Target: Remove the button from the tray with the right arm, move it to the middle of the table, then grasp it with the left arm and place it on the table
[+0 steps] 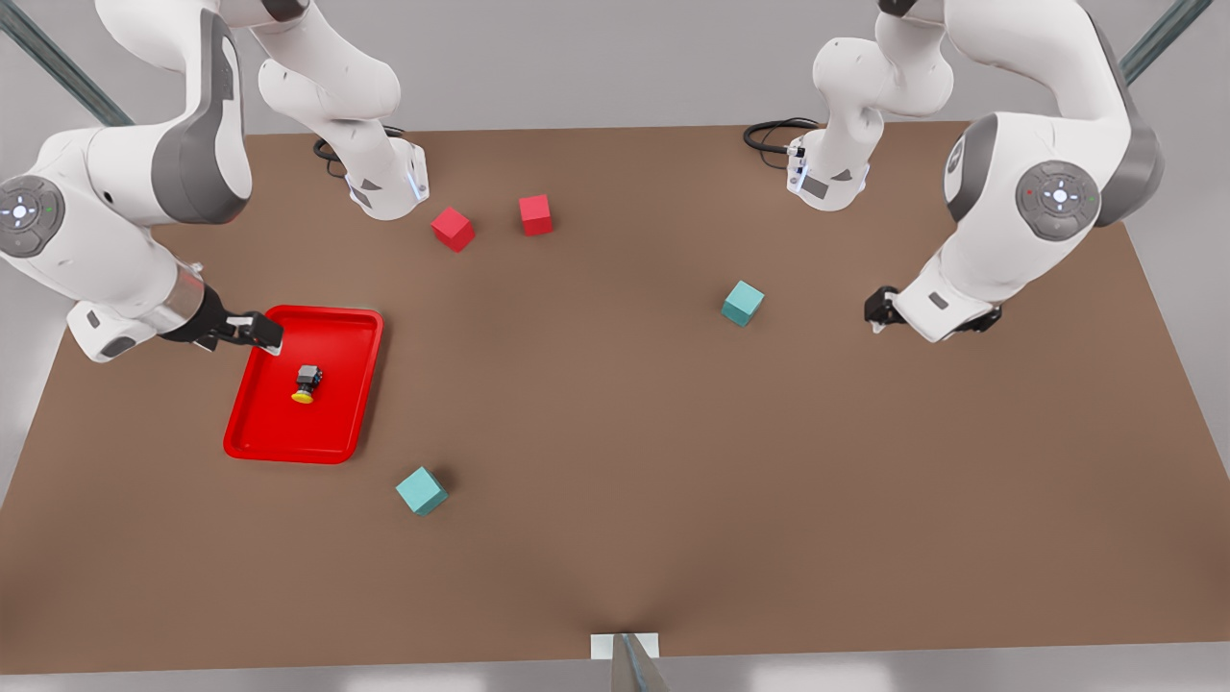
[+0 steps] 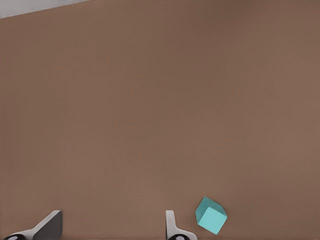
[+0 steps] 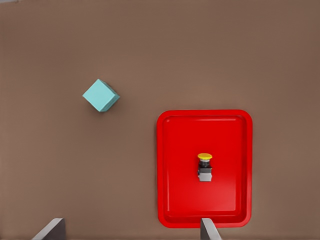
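The button (image 1: 307,383) lies on its side near the middle of the tray (image 1: 252,437), untouched. The right gripper (image 1: 267,336) hangs spread over the tray's far rim. The left gripper (image 1: 879,309) waits, apparently spread, near a teal cube (image 1: 743,303).

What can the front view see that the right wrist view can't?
Front view alone: two red cubes near the far edge of the table, a second teal cube toward its right, both white arms, and the left pincer waiting beside that cube.

Right wrist view alone: nothing extra, just a straight-down look, with two open pincer fingertips at the frame's edge.

Both: the red tray, the button lying on its side in it, the teal cube near the tray, and the right pincer over the tray's far rim.
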Robot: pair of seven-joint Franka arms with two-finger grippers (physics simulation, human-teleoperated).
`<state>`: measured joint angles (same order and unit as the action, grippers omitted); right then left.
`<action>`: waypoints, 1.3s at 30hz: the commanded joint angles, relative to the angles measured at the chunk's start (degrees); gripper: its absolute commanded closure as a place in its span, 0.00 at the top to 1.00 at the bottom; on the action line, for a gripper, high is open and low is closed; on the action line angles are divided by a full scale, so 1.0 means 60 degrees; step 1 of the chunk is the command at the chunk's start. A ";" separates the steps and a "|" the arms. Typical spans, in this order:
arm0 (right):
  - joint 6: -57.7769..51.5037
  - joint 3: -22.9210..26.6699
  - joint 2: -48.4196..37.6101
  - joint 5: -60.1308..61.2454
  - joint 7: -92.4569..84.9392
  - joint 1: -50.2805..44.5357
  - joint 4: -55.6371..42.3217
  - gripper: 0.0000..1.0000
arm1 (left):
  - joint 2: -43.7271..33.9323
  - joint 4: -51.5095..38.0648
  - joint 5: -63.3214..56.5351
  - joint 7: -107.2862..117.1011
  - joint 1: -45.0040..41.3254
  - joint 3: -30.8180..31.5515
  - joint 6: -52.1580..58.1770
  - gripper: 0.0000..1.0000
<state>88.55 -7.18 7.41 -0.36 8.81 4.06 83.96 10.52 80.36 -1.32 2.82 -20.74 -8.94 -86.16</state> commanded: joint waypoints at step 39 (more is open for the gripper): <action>0.9924 -0.0150 0.1255 -0.2065 0.0466 0.2488 0.8228 1.00 | 0.0547 -0.0005 -0.0014 0.0174 -0.0190 -0.0004 -0.0362 1.00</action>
<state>143.56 -8.13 14.88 -12.02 12.47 18.78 133.13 13.72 80.36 -1.37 3.75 -21.89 -8.95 -88.00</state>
